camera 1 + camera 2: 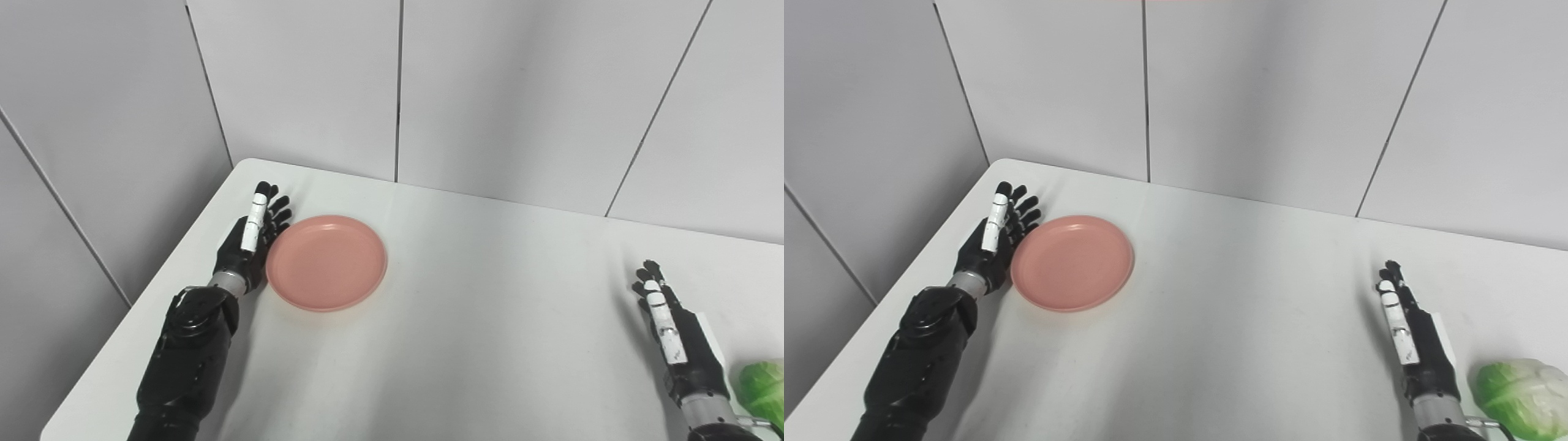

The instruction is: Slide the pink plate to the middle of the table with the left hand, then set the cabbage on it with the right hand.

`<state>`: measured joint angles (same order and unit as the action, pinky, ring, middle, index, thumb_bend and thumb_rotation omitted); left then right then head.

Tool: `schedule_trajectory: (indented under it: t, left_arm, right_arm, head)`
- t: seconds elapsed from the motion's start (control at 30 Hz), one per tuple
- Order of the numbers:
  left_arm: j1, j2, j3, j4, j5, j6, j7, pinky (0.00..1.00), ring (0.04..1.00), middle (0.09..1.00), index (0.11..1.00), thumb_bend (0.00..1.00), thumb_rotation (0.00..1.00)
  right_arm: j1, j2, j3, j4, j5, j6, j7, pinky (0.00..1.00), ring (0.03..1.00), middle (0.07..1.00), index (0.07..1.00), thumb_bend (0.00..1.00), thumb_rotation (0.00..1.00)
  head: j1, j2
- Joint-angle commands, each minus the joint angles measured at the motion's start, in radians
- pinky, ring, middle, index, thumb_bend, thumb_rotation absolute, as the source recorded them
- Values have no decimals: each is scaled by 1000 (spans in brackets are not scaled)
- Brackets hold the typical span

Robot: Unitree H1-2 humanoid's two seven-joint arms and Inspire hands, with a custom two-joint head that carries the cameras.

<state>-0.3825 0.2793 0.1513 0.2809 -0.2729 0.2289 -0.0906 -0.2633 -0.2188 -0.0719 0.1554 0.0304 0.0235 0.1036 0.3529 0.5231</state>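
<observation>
While one pink plate [326, 263] lies left on the counter [1243, 306], the left hand [251, 239] touches its rim, fingers spread. One cabbage [1522, 398] sits just right of the empty right hand [1418, 343], fingers straight and together. No writing is legible.

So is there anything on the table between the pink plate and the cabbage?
Only the right hand, beside the cabbage. From the pink plate to that hand, the white table is bare, clearest in the right eye view.

Black arms, silver wrist cuffs, black left hand [251, 236] and right hand [1415, 340] with white finger segments.
</observation>
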Motion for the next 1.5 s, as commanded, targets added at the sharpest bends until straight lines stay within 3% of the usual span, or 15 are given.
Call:
schedule_trajectory:
  t: [0.0, 0.37, 0.5, 0.77, 0.97, 1.17, 1.3, 1.47]
  left_arm:
    - [-14, -10, -20, -51, 8, 33, -20, 967, 968, 972, 979, 810, 993]
    - [5, -59, -107, -136, 60, 74, -43, 926, 949, 956, 959, 800, 980]
    - [10, -71, -159, -154, 86, 72, -72, 940, 957, 965, 967, 793, 999]
    - [24, -113, -244, -226, 132, 127, -88, 994, 984, 987, 998, 770, 1000]
    - [35, -129, -282, -220, 166, 101, -111, 1000, 990, 998, 1000, 679, 1000]
    - [36, -169, -309, -149, 194, 26, -110, 994, 984, 997, 1000, 724, 1000]
    - [33, -202, -321, -130, 208, 21, -105, 972, 972, 994, 1000, 738, 1000]
    - [27, -229, -354, -87, 238, -33, -118, 917, 947, 965, 970, 709, 1000]
  right_arm:
    - [-14, -8, -4, -18, 4, -43, 1, 998, 950, 962, 977, 448, 1000]
    - [-25, -19, 8, 47, -10, -116, 8, 980, 949, 965, 982, 473, 1000]
    - [-33, -6, 6, 61, -5, -109, -2, 970, 937, 956, 972, 514, 1000]
    - [-36, 7, 10, 60, -5, -76, -10, 969, 933, 960, 974, 562, 1000]
    - [-36, 16, 10, 66, -2, -80, -14, 971, 927, 960, 973, 542, 1000]
    - [-21, 12, 30, 50, -68, -95, -48, 941, 911, 923, 937, 459, 1000]
    - [-22, 15, 33, 60, -73, -110, -53, 942, 906, 922, 934, 485, 1000]
    - [-19, 18, 35, 53, -73, -99, -60, 914, 900, 918, 928, 499, 1000]
  head:
    - [-3, 1]
    - [-40, 6]
    - [-60, 9]
    - [-92, 17]
    - [-127, 20]
    - [-174, 24]
    - [-189, 27]
    - [-201, 31]
